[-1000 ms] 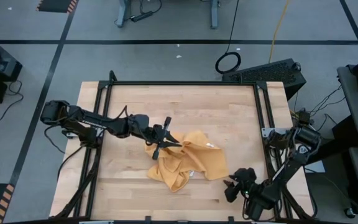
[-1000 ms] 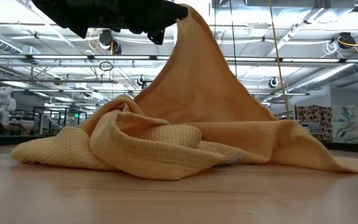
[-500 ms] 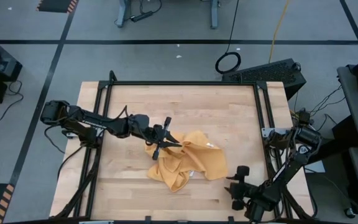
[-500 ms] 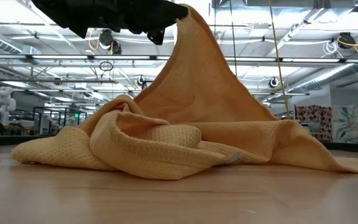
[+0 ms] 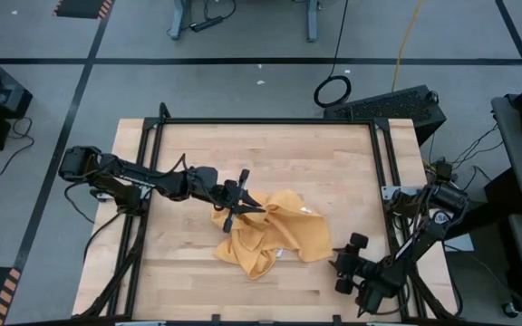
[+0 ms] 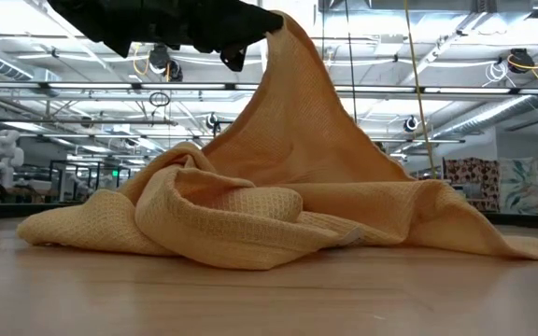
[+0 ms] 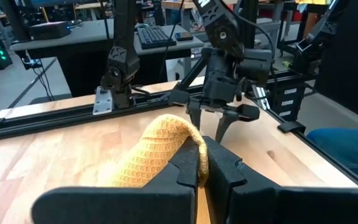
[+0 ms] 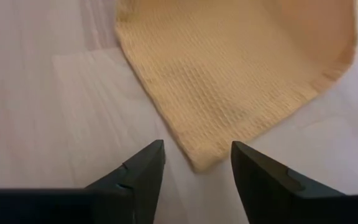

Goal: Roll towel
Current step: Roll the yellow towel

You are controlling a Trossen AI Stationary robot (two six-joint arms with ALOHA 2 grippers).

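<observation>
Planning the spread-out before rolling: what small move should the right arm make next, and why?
Probably ease the right end effector forward and close on the towel corner: its open fingers frame that flat corner on the table, while the left end effector holds another part lifted.

Mustard-yellow towel, plain, waffle-textured weave. Pale wood counter with black frame. Dark, near-black left end effector and right end effector. Grey floor.
</observation>
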